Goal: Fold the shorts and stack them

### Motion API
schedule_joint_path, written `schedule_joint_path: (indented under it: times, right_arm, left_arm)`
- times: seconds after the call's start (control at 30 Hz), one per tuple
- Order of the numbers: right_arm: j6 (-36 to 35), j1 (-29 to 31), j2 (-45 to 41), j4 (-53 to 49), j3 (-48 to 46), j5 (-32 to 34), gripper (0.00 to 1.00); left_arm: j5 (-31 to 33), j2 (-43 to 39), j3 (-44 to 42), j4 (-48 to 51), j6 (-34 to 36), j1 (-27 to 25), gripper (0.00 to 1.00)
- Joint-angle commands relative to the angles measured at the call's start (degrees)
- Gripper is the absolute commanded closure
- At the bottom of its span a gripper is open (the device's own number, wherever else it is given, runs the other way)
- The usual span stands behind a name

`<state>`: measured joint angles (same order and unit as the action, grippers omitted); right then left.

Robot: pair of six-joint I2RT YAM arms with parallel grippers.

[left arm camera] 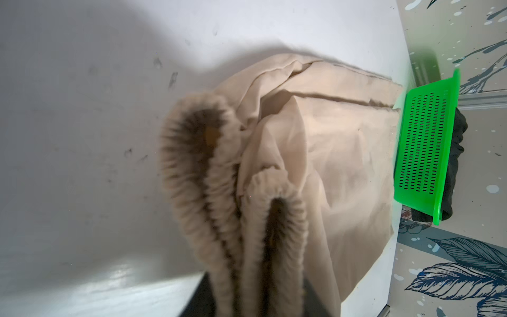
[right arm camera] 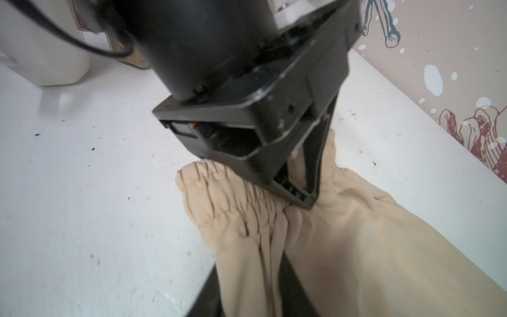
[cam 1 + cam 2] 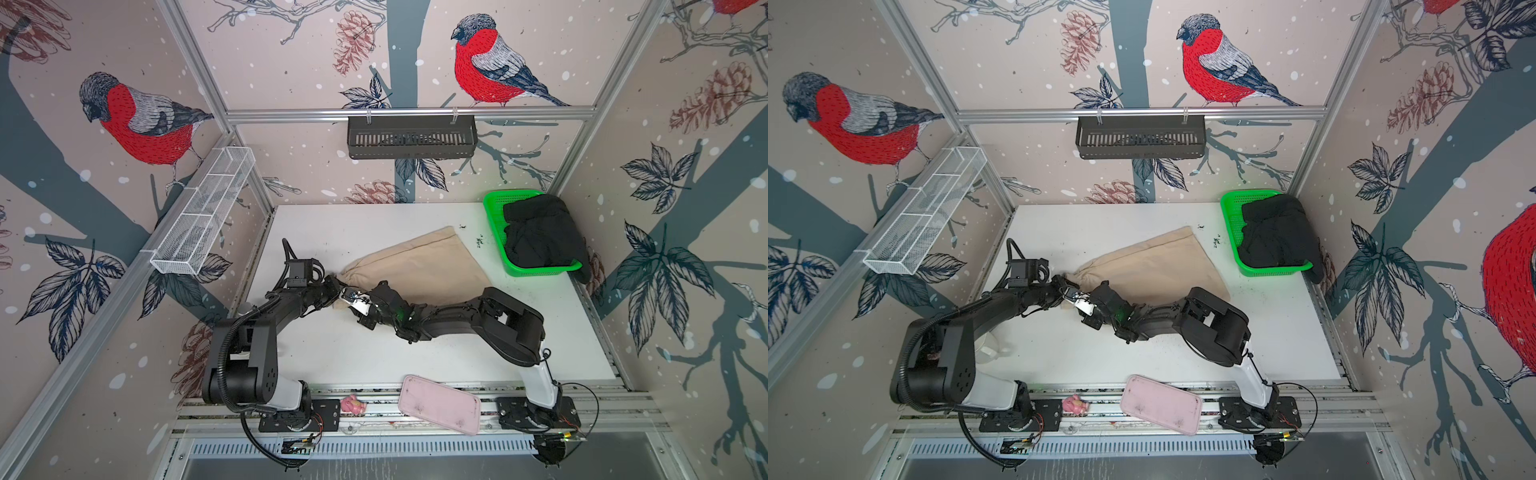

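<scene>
a: what have the fingers got?
b: your left gripper is clenched on the gathered waistband of the beige shorts. the right gripper straddles that band just beside it; i cannot tell if it grips.
a: and further out?
b: the legs fan across the table toward the green basket, where the black shorts sit. pull the band taut, low, before you fold.

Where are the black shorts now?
In a top view, the black shorts lie bunched in the green basket at the table's far right corner, spilling over its rim.
</scene>
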<state>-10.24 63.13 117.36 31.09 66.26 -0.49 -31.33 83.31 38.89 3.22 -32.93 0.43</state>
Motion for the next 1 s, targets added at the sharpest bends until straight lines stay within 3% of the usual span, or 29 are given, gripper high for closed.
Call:
schedule_joint_path:
  times: [0.0,0.13,0.23,0.3,0.4,0.47,0.53,0.63,0.97]
  right_arm:
    - [6.58,-1.69,-4.25,3.79,-2.08,-4.17,0.35]
    - [11.82,-5.33,-11.83,0.42,-6.48,-6.98,0.25]
    - [13.11,-8.44,-15.44,-8.37,-6.50,-6.25,0.29]
    - [10.86,-8.90,-16.73,-13.97,-6.66,-1.43,0.43]
    - [8.49,-9.14,-16.29,-19.12,-6.36,0.85,0.75]
    - [7.84,-9.18,-15.00,-20.90,-5.88,0.32,0.88]
    - [7.36,-8.79,-13.12,-21.53,-5.22,-0.75,0.95]
    - [6.57,-7.12,-9.16,-22.14,-2.87,-1.00,0.98]
    - [9.92,-0.97,5.54,-21.13,11.22,-11.66,0.98]
  left_arm:
    - [-0.29,-1.89,1.71,3.37,2.03,0.03,1.00]
    - [0.06,-5.41,5.15,11.60,4.86,0.43,1.00]
    - [0.22,-7.22,9.28,19.18,8.22,2.03,1.00]
    - [-0.03,-7.72,12.37,24.19,10.99,3.88,1.00]
    - [1.08,-7.90,16.82,29.73,14.63,6.81,1.00]
    - [3.81,-7.90,20.00,31.79,15.95,7.89,1.00]
    - [4.99,-7.41,23.51,33.04,16.48,8.27,1.00]
    - [4.75,-6.60,27.23,33.30,16.37,8.36,1.00]
    - [6.11,-2.99,34.11,37.16,18.57,8.45,1.00]
